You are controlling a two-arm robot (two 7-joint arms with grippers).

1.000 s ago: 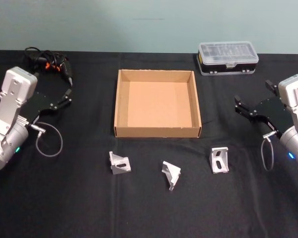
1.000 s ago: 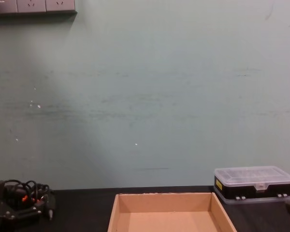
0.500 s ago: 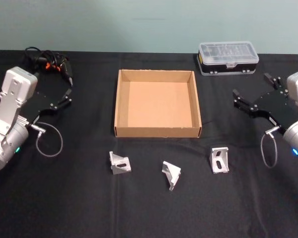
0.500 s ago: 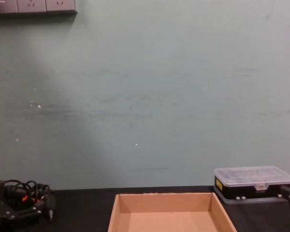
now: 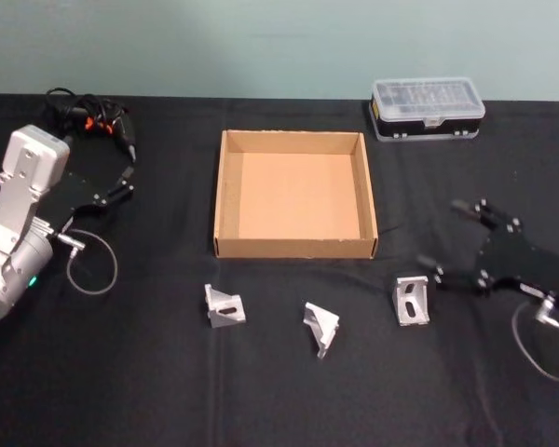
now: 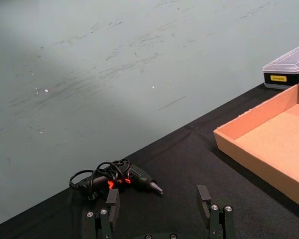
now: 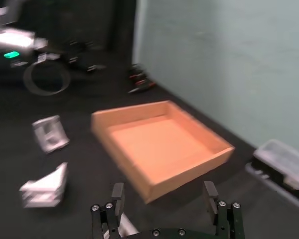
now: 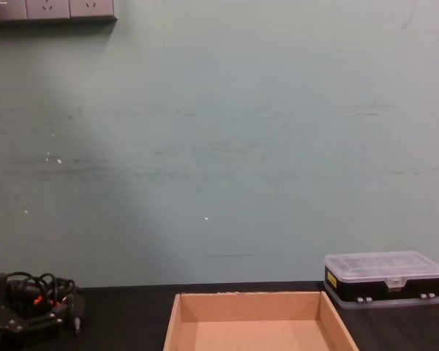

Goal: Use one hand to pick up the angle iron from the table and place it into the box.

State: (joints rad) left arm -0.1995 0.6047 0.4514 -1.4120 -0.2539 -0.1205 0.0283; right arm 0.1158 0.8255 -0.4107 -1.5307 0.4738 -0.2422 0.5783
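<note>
Three silver angle irons lie on the black table [image 5: 168, 391] in front of the box: a left one [image 5: 224, 306], a middle one [image 5: 321, 327] and a right one [image 5: 412, 300]. The tan cardboard box [image 5: 293, 196] sits empty at the centre. My right gripper [image 5: 444, 237] is open and low over the table, just right of the right angle iron, holding nothing. In the right wrist view its open fingers [image 7: 117, 195] point toward the box [image 7: 159, 144], with two angle irons [image 7: 50, 133] beyond. My left gripper [image 5: 126, 181] rests open at the far left.
A clear-lidded plastic case [image 5: 429, 107] stands behind the box at the back right. A black power tool with coiled cable [image 5: 88, 119] lies at the back left, just beyond my left gripper. Open tabletop stretches along the front edge.
My right gripper has swung toward the front, from beside the box's right wall to right next to the right angle iron. The left arm has not moved.
</note>
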